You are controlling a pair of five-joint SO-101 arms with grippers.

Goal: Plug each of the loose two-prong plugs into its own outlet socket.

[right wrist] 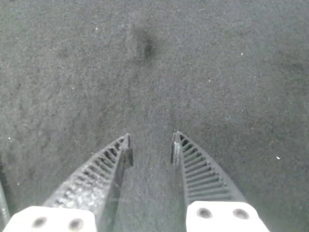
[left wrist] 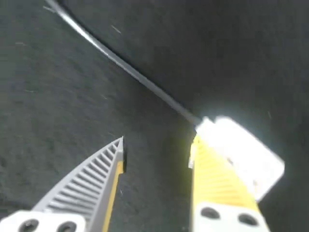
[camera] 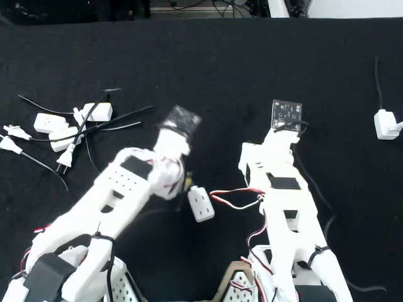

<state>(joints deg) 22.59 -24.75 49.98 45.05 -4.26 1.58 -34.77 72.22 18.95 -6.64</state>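
Lying flat, black cloth (camera: 220,69), cables (camera: 217,6) beyond far edge, plugs (camera: 9,144) at left

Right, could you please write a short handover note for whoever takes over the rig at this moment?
Left gripper: open, holding nothing; a white socket block with a black cable lies just beside its yellow finger.
Right gripper: open over bare black cloth.
Things: loose plugs and sockets tangled at the table's left side; another socket at its right edge.
Done: no plug-in that I can confirm.
Left: apparently every loose plug.
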